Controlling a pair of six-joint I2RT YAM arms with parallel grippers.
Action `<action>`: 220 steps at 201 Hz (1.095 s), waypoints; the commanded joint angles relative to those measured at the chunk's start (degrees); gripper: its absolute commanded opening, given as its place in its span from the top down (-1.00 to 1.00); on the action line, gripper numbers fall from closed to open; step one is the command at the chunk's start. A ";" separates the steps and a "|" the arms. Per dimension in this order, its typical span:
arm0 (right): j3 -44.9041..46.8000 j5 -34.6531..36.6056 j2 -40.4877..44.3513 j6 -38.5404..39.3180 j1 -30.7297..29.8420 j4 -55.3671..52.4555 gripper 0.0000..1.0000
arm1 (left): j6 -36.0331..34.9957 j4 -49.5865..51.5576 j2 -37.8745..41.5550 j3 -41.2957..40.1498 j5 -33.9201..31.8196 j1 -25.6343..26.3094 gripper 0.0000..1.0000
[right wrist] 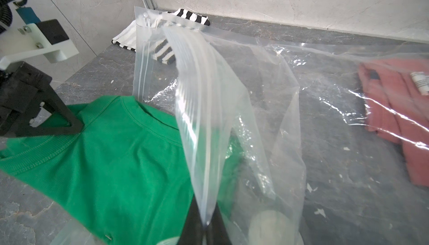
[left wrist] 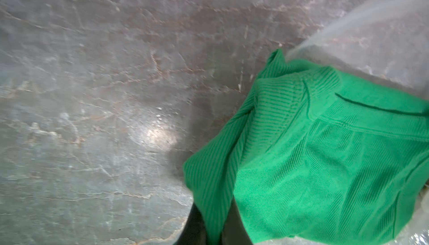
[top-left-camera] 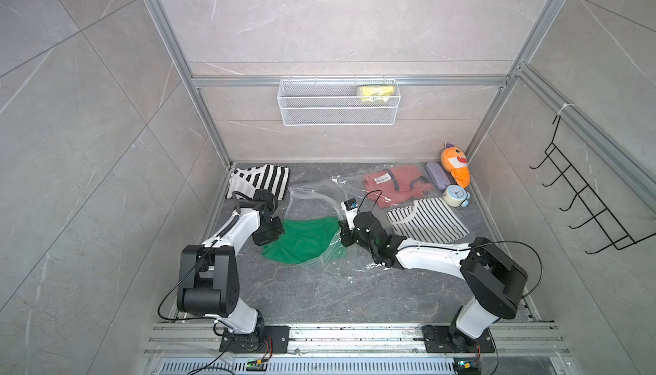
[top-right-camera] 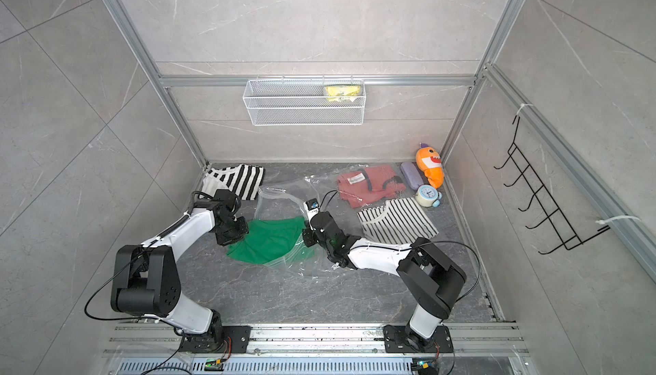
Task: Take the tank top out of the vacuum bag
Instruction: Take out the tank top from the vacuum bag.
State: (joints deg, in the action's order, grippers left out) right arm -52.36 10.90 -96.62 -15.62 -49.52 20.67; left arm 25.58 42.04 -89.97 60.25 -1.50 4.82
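While the left gripper [top-left-camera: 274, 230] pinches the green tank top [top-left-camera: 305, 243] by its edge, the right gripper [right wrist: 204, 224] is clamped on the lifted zip edge of the vacuum bag [top-left-camera: 312, 202]. The tank top sits at 9 o'clock of the table [top-left-camera: 337, 295] centre, partly outside the bag mouth. There is bare surface toward 6 o'clock. Count: one bag, one pink garment [top-left-camera: 390, 182], two striped tops [top-left-camera: 261, 179] [top-left-camera: 427, 224].

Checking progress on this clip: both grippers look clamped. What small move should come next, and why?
Probably the left gripper should draw the green tank top sideways, away from the mouth of the vacuum bag, while the right gripper holds firm. The left is shut on the top's edge, the right on the bag's zip lip, and the top's far end lies under plastic.
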 commanded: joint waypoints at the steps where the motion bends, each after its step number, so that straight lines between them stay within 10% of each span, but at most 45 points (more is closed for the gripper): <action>1: 0.71 1.61 1.78 0.85 0.32 0.95 1.00 | -0.81 -0.63 -0.55 2.04 -3.45 -0.43 1.00; 220: 3.39 3.25 3.89 1.52 0.30 3.84 1.00 | 2.25 -8.61 -4.81 2.25 -23.77 -7.14 1.00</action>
State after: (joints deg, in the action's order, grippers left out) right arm -50.28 12.14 -94.70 -15.16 -49.52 22.61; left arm 27.05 33.95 -92.75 60.10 -19.20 -1.08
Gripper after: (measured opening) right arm 0.049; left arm 0.082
